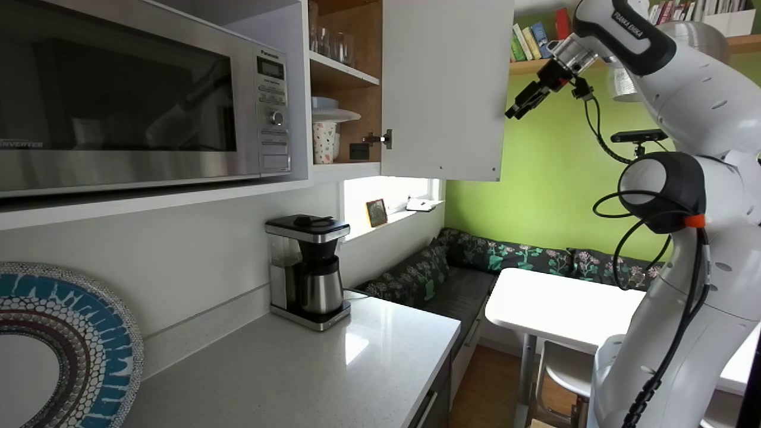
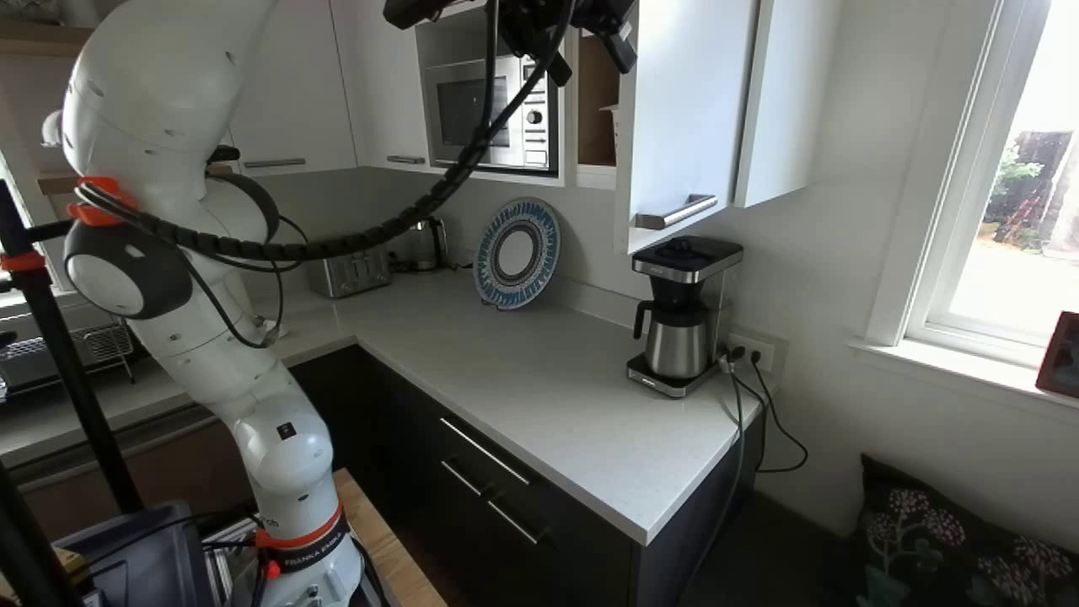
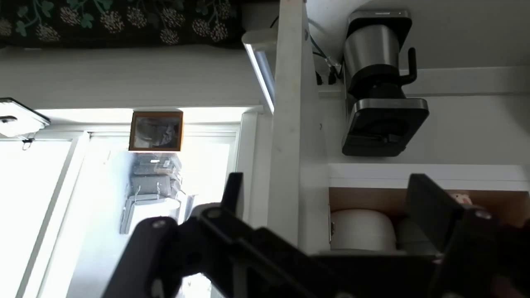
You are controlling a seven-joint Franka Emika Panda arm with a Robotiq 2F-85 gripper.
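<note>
My black gripper (image 1: 512, 113) is open and holds nothing. It is high up near the free edge of an open white cabinet door (image 1: 446, 89); contact cannot be told. In an exterior view the gripper (image 2: 592, 63) overlaps the cabinet opening beside the door (image 2: 695, 101), which has a metal handle (image 2: 676, 212). The wrist view is upside down; the door edge (image 3: 285, 124) appears between the spread fingers (image 3: 326, 182). Inside the cabinet are glasses (image 1: 339, 47), a white plate (image 1: 339, 115), a patterned cup (image 1: 323, 142) and a white rounded dish (image 3: 363, 229).
A microwave (image 1: 119, 95) sits beside the open cabinet. A coffee maker (image 1: 321, 285) and a round patterned plate (image 2: 517, 253) stand on the counter (image 2: 523, 371). A white table (image 1: 553, 303) and cushioned bench (image 1: 458, 288) are beyond. A framed picture (image 3: 156, 131) stands on the windowsill.
</note>
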